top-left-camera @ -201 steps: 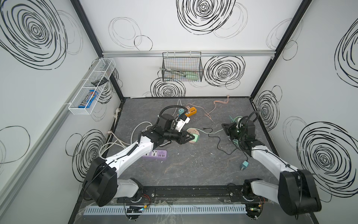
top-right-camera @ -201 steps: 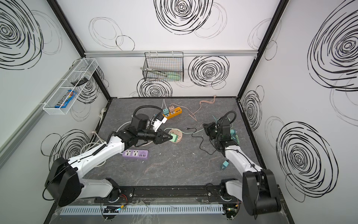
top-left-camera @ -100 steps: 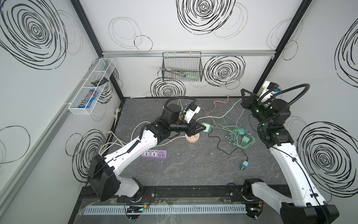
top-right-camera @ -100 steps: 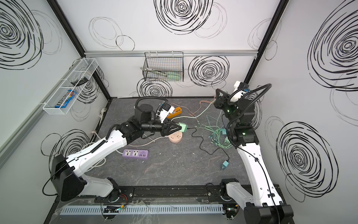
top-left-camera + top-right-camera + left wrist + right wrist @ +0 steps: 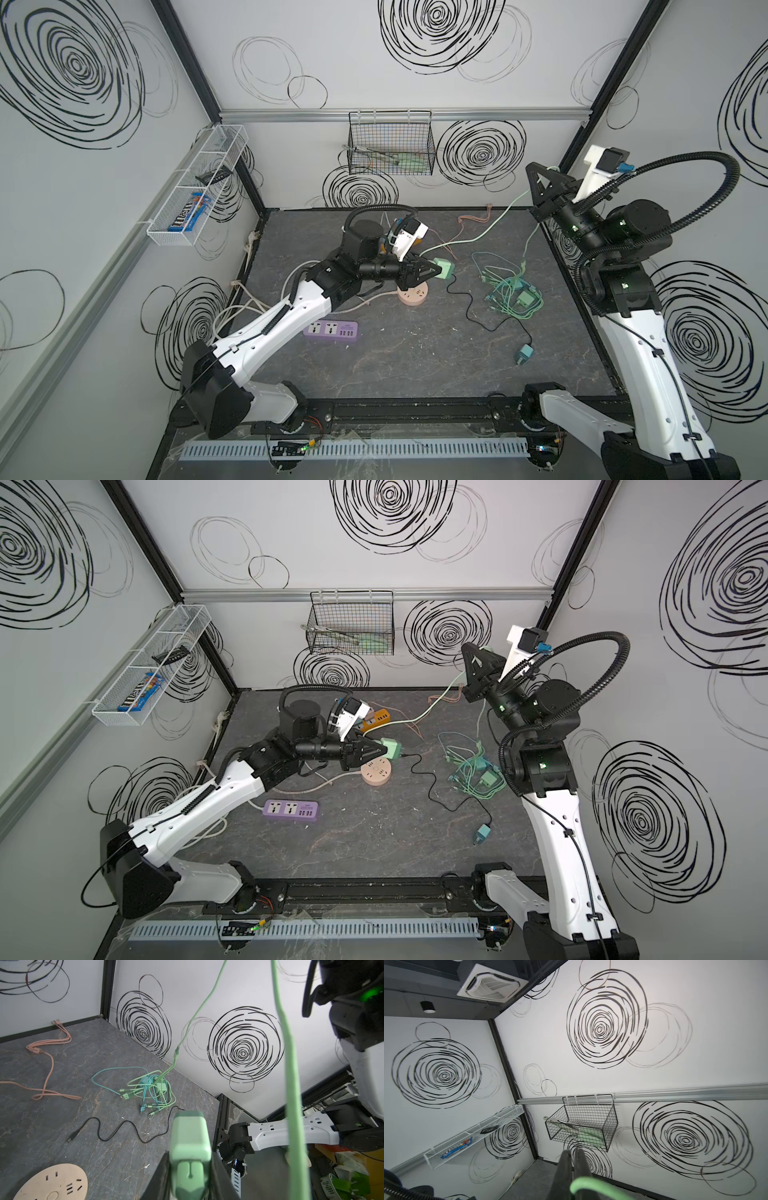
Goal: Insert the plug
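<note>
Purple power strip (image 5: 330,331) lies flat on the bench (image 5: 415,353), near left. Left end effector (image 5: 436,271) reaches mid-bench, clamped narrow on the green plug (image 5: 444,268). The plug is just to the far right of the round beige socket (image 5: 412,294), not in it. Green cable (image 5: 486,230) climbs from beside the plug to the right end effector (image 5: 534,174), which is raised high at far right and pinched tight on it.

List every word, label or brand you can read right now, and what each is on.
"m&m's": on the blue candy packet lying in the white wire shelf.
Purple power strip: its print is too small to read.
Black item in the same shelf: its pale marking is blurred and unreadable.
No other text is visible.
</note>
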Available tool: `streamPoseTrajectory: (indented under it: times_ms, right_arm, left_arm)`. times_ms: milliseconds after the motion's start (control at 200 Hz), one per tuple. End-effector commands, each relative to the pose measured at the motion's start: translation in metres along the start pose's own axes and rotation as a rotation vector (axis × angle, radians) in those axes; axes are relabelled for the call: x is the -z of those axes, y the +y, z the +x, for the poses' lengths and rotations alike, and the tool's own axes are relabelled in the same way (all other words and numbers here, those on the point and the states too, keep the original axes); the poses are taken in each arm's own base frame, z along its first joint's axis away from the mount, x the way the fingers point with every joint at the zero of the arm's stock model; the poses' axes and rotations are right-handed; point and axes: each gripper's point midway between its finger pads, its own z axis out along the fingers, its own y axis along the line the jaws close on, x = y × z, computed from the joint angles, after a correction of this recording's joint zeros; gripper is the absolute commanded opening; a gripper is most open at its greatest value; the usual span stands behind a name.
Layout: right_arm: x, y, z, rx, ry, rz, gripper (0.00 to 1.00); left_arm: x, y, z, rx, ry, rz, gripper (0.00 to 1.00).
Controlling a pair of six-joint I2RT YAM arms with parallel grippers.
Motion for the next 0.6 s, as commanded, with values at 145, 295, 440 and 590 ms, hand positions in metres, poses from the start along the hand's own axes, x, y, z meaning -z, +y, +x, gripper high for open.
streamPoseTrajectory:
  times_ms: [145,295,440,590]
  right_arm:
    - [-0.026,0.025,0.075,-0.122,0.209,-0.199,0.12]
    - [-0.018,-0.023,0.17,-0.224,0.406,0.004,0.48]
    - [0.02,-0.083,0.236,-0.33,0.549,0.224,0.79]
    - [0.061,-0.121,0.285,-0.541,0.598,0.376,0.9]
  left_arm:
    - [0.044,0.03,-0.043,0.031,-0.228,-0.181,0.0]
    - [0.078,0.073,-0.04,0.152,-0.329,-0.344,0.0]
    - [0.114,0.108,-0.032,0.266,-0.404,-0.467,0.0]
    - [0.135,0.126,-0.027,0.299,-0.428,-0.559,0.0]
